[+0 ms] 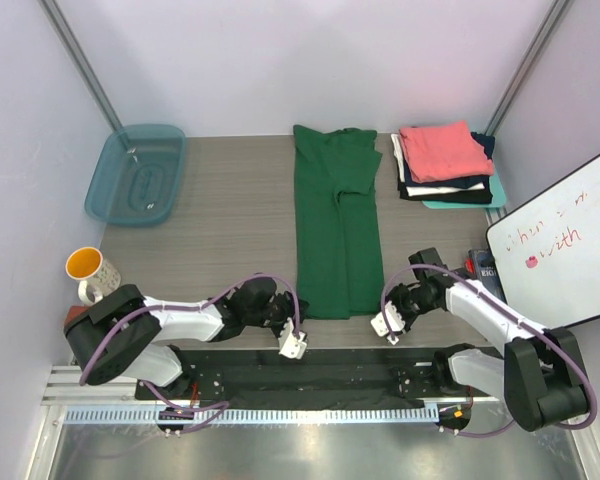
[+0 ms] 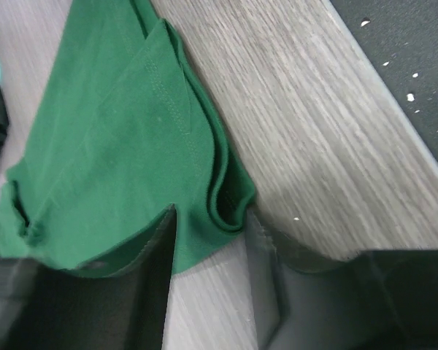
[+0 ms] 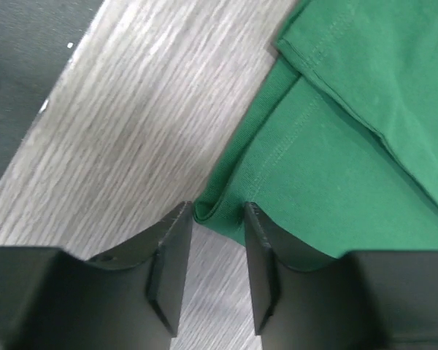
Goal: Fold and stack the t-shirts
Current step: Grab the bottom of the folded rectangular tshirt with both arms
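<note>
A dark green t-shirt (image 1: 335, 220), folded lengthwise into a long strip, lies flat down the middle of the table. My left gripper (image 1: 297, 314) is at its near left corner. In the left wrist view the gripper (image 2: 210, 219) is open and straddles that rolled corner (image 2: 230, 204). My right gripper (image 1: 383, 302) is at the near right corner. In the right wrist view it (image 3: 215, 213) is open with the hem corner (image 3: 220, 206) between the fingertips. A stack of folded shirts stands at the back right: coral-pink (image 1: 442, 150) on top, then white, black and teal (image 1: 466, 204).
A translucent teal tub (image 1: 137, 173) sits at the back left. A white mug (image 1: 85, 267) with an orange inside stands at the left edge. A whiteboard (image 1: 565, 240) leans at the right. A black mat (image 1: 310, 370) runs along the near edge.
</note>
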Motion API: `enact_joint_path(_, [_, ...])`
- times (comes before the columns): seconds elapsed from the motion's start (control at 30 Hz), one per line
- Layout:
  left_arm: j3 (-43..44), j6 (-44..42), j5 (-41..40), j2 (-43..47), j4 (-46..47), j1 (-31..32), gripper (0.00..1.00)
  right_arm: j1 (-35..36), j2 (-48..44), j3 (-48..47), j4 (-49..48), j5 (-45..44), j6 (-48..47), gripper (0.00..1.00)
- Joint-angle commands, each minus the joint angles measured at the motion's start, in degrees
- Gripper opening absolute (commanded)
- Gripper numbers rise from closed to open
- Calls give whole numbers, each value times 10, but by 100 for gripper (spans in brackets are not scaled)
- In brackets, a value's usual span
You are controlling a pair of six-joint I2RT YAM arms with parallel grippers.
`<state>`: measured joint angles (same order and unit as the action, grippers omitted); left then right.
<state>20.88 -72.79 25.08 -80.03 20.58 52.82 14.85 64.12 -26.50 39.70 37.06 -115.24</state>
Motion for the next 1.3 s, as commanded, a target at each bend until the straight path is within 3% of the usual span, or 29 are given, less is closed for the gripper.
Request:
enact_joint_path(0.0, [16, 11, 4, -11, -6, 3, 34, 11, 30, 5, 81, -22, -131, 38])
enact_joint_path(0.03, [17, 11, 4, -12, -6, 3, 31, 13, 32, 3, 76, -22, -125, 36])
enact_joint_path(0.13, [18, 11, 5, -17, -6, 3, 8, 18, 37, 3, 61, -23, -104, 29])
enact_joint_path(0.23, [24, 13, 7, -27, -6, 3, 1, 23, 39, 3, 43, -22, -83, 20])
enact_joint_path(0.3, [28, 13, 7, -31, -6, 3, 0, 27, 36, 4, 36, -25, -68, 3])
enact_joint_path(0.33, [30, 13, 6, -36, -6, 3, 0, 28, 36, 4, 28, -29, -60, 1])
enact_joint_path(0.53, [50, 78, -29, -14, -17, 3, 0, 37, 22, -57, 76, -29, 25, 1])
enact_joint_path(0.83, [80, 137, -29, 167, -221, 3, 0, 68, -34, -160, 263, 11, 131, 1])
enact_joint_path(1.0, [77, 132, 0, 268, -326, 4, 0, 91, -72, -202, 334, 40, 178, 1])
enact_joint_path(1.27, [103, 160, 84, 360, -453, 4, 0, 117, -126, -243, 407, 82, 229, 1])
